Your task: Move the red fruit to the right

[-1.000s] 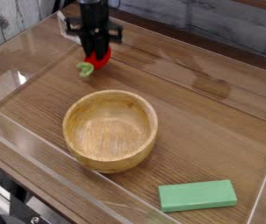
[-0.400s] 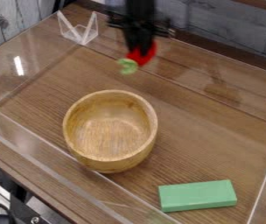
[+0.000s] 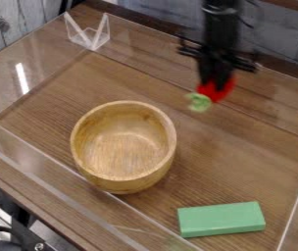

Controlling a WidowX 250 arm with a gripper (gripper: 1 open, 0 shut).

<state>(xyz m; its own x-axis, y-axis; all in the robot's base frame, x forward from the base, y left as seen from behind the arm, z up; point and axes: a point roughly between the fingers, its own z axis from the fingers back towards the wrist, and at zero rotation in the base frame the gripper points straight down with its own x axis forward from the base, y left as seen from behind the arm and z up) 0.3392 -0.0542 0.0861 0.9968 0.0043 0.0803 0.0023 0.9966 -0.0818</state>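
The black pincer (image 3: 216, 86) is clenched on the small red strawberry-like fruit (image 3: 215, 90), held right of the round wooden bowl (image 3: 123, 145) — carried across, not yet set on the wooden counter (image 3: 250, 157).

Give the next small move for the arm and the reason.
Probably move further right and lower. The gripper is shut on the red fruit, held high above the table to the right of the wooden bowl, but the fruit doesn't look far enough right yet.
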